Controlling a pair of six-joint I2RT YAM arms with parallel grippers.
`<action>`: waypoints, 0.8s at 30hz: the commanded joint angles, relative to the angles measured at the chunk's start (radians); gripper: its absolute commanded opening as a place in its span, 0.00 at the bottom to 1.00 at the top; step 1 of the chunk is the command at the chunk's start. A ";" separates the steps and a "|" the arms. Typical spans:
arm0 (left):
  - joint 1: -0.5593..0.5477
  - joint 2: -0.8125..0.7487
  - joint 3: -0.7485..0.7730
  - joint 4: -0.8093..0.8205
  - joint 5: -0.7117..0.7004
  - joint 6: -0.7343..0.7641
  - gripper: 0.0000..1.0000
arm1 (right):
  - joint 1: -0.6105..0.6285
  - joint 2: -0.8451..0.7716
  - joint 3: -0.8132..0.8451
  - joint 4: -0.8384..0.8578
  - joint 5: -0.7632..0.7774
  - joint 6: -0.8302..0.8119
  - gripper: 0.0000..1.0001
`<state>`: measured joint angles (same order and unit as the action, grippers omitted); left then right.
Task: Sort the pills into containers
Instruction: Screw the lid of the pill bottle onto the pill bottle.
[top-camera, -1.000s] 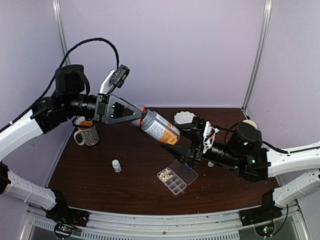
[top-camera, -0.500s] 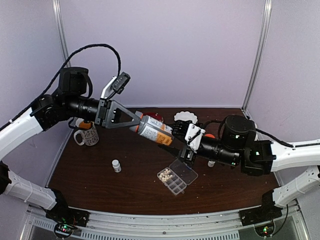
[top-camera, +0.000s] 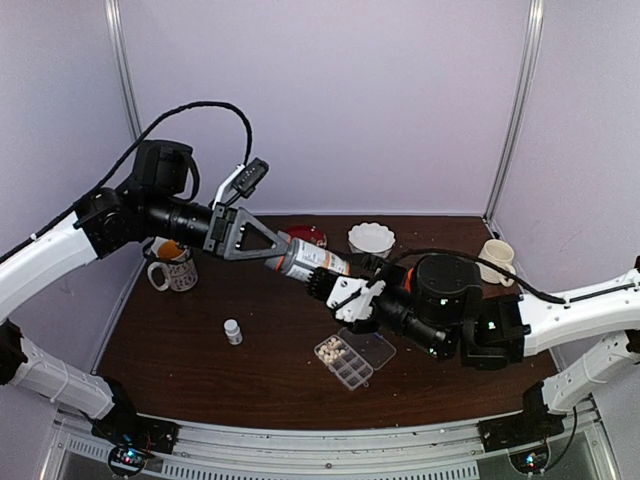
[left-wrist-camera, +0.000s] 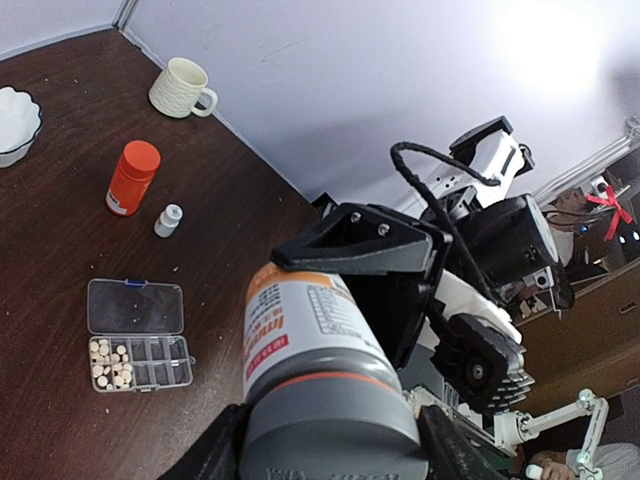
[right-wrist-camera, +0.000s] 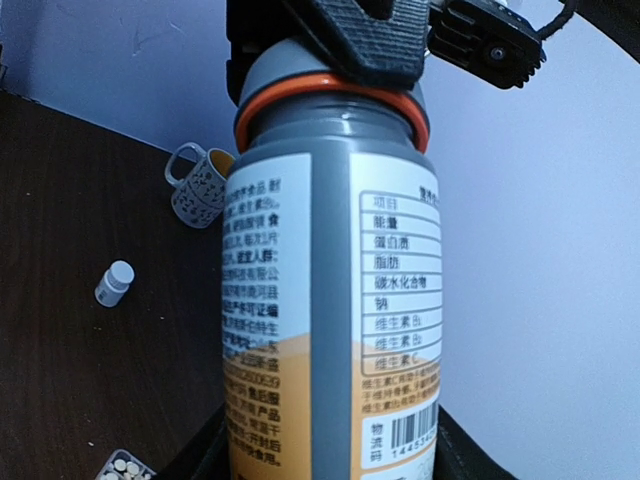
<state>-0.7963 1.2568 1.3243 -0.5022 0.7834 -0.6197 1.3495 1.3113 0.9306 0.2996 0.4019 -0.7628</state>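
Note:
A large grey bottle (top-camera: 308, 262) with a white and orange label hangs in the air above the table, held at both ends. My left gripper (left-wrist-camera: 330, 440) is shut on its grey cap end. My right gripper (right-wrist-camera: 330, 455) is shut on its base end. On the table below lies the clear pill box (top-camera: 345, 362) with its lid (top-camera: 368, 347) open flat. Cream pills (left-wrist-camera: 108, 362) fill its end cells, and the other cells look empty. In the top view my left gripper (top-camera: 283, 252) and right gripper (top-camera: 338, 290) meet over the table's middle.
A patterned mug (top-camera: 176, 268) stands at the left and a small white bottle (top-camera: 232, 331) in front of it. A white scalloped bowl (top-camera: 371, 238), a red round object (top-camera: 308, 236) and a cream mug (top-camera: 495, 256) stand at the back. The left wrist view shows an orange bottle (left-wrist-camera: 132, 177).
Both grippers and the grey bottle between them have come down a little. The right arm has swung in towards the middle of the table. Neither gripper's jaws have changed.

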 joint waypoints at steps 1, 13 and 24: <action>-0.037 0.051 0.004 0.075 0.045 -0.028 0.03 | 0.044 0.042 0.030 0.175 0.070 -0.137 0.00; -0.012 0.078 0.024 -0.013 -0.161 -0.048 0.03 | 0.122 0.087 0.045 0.278 0.302 -0.271 0.00; -0.019 0.076 -0.044 0.239 0.106 0.005 0.03 | -0.005 -0.084 0.094 -0.097 -0.337 0.224 0.00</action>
<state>-0.7925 1.3006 1.3273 -0.4564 0.7475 -0.6609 1.3911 1.3197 0.9592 0.2470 0.5667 -0.7712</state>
